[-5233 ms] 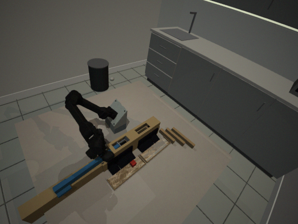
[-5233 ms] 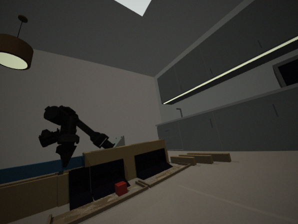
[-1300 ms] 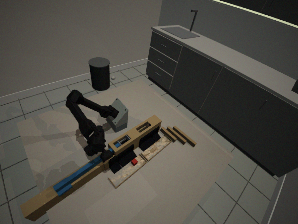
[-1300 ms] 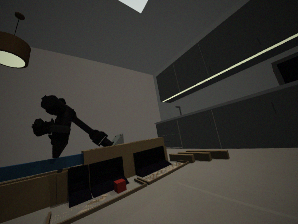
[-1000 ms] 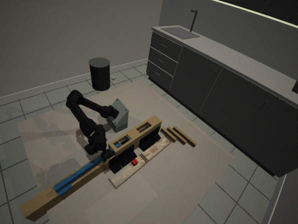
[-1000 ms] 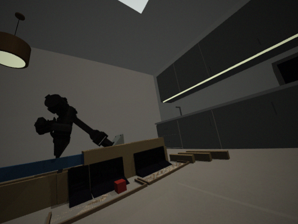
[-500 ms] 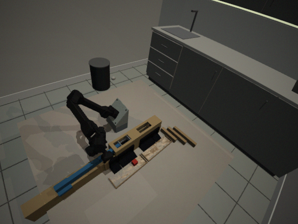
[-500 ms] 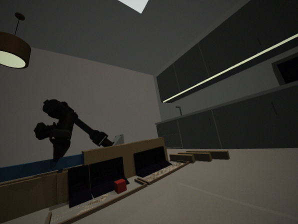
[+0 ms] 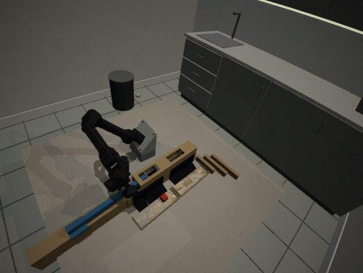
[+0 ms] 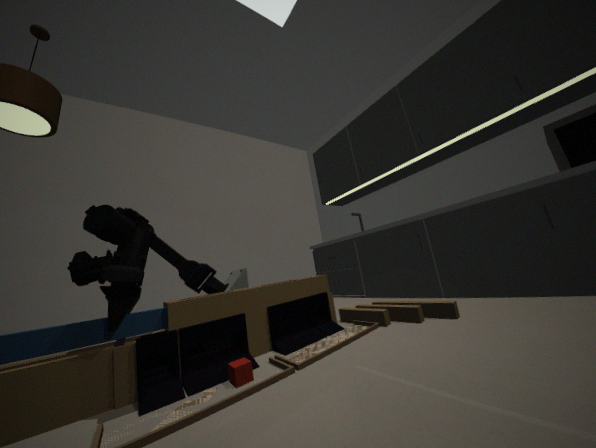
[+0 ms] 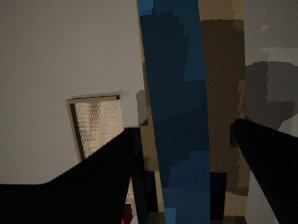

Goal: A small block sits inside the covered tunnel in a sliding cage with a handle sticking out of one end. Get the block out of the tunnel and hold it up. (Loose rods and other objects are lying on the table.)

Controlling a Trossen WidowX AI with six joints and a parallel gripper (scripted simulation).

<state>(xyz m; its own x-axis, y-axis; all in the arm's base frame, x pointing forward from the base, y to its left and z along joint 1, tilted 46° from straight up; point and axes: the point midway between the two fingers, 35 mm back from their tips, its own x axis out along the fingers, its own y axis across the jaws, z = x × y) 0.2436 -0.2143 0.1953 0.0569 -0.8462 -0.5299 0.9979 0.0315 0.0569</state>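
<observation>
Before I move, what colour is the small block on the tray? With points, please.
The block (image 9: 164,197) (image 10: 241,372) is plain red; the exterior view shows it best.

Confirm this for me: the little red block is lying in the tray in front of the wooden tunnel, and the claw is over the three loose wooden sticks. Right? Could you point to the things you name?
Not quite: the claw (image 9: 122,188) (image 10: 114,327) (image 11: 184,131) is over the long blue bar (image 9: 97,211) (image 10: 55,336) (image 11: 180,100), as the wrist view shows. The red block (image 9: 164,197) (image 10: 241,372) is indeed in the tray (image 9: 142,228) (image 10: 200,414) in front of the tunnel (image 9: 162,164) (image 10: 257,312).
</observation>
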